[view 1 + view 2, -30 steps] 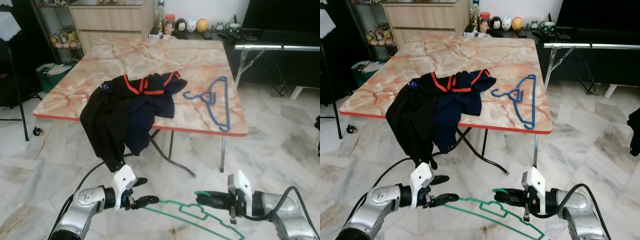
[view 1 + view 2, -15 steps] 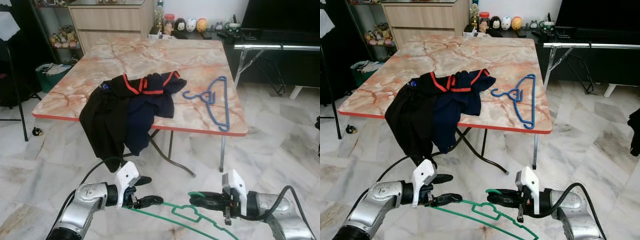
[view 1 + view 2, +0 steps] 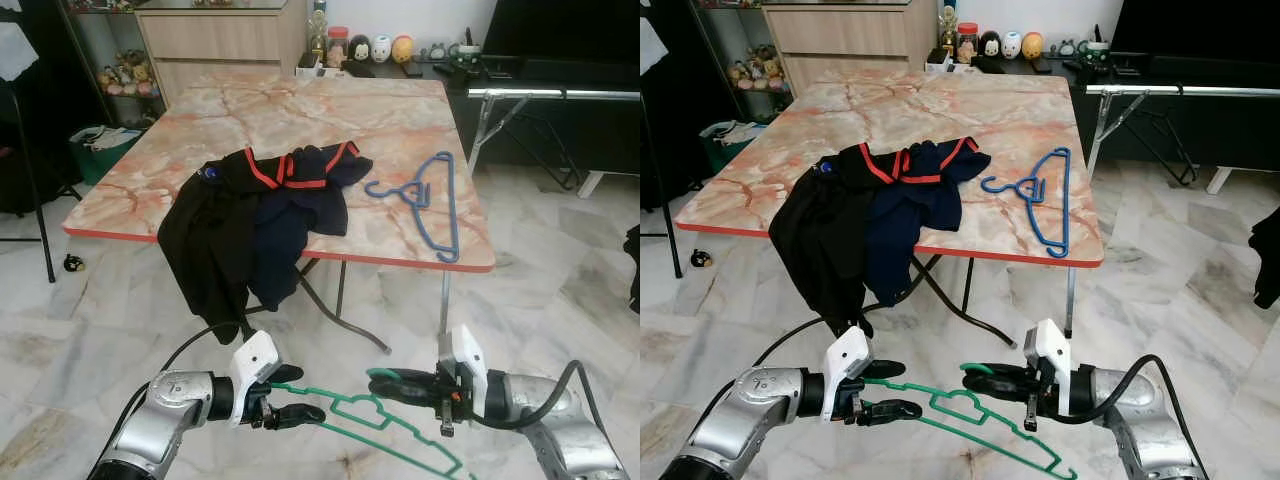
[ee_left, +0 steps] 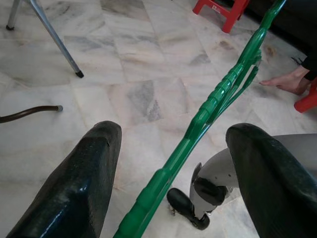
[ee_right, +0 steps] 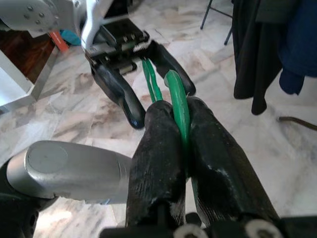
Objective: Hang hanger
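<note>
Green hanger (image 3: 970, 420): right gripper (image 3: 385, 381) jaws clamped on its hook; left gripper (image 3: 892, 391) jaws spread around the bar. Keep the hook free for hanging.

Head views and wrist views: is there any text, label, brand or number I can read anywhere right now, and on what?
No text can be read in these views.
Jars and figurines behind the table: any labels are too small to read.
Dark garment on the table: a small blue mark near its collar, too small to read.
Green hanger, blue hanger, right gripper and left gripper: no markings seen.
</note>
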Motion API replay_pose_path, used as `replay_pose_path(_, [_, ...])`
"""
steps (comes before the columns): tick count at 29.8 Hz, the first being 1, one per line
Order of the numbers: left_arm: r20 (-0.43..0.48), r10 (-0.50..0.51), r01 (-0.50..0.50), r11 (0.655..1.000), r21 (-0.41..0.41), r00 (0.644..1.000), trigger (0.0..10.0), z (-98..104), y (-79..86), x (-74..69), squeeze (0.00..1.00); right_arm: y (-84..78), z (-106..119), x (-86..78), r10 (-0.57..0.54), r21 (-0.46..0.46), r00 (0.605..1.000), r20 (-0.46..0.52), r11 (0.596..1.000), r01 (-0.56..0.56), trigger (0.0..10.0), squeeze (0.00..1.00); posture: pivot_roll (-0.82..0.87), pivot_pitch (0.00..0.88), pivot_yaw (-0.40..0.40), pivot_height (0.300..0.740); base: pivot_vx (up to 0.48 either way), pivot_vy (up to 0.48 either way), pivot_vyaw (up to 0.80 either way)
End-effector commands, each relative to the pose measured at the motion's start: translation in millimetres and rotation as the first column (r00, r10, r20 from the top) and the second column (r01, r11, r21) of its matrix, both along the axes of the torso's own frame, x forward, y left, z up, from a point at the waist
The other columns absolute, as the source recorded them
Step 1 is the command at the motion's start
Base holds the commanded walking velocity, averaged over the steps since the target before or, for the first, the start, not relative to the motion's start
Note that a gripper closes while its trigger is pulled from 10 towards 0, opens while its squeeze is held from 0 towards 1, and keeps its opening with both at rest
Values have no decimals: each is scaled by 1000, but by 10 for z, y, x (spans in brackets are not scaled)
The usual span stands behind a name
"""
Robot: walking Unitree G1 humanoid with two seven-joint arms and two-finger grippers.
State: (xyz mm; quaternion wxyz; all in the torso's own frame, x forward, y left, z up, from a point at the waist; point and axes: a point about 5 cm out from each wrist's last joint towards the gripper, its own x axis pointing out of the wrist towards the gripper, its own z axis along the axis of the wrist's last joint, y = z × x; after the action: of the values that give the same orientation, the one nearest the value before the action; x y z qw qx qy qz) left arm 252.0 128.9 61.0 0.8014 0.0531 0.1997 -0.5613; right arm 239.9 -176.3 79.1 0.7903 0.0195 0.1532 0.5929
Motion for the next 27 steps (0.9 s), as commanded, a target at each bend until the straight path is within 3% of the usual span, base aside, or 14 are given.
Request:
replay_pose_path(1, [4,2,-2,1000,1,1000,10000,33,-7,14,0,35,75,19,19,11,999,28,1000,-20,10000,0,72,17,5,740,0,0,0])
replay_pose_path(12, [29,9,-9,1000,-11,1000,10000,70,-46,44,0,105,40,-2,39,13,999,7,999,-39,10000,0,76,19,4,740,0,0,0])
replay_pose_path(13, [27,9,-9,1000,-13,1000,7294,71,-47,44,0,105,40,-1,40,13,999,7,999,-40,10000,0,77,19,4,740,0,0,0])
replay_pose_path(14, [24,8,-7,1000,-17,1000,0,72,-48,41,0,103,42,1,40,11,999,7,999,-40,10000,0,77,19,4,740,0,0,0])
replay_pose_path(27, [-13,-37,37,999,-33,999,0,76,-47,-5,0,80,63,40,30,0,999,19,1000,-30,10000,0,76,20,5,740,0,0,0])
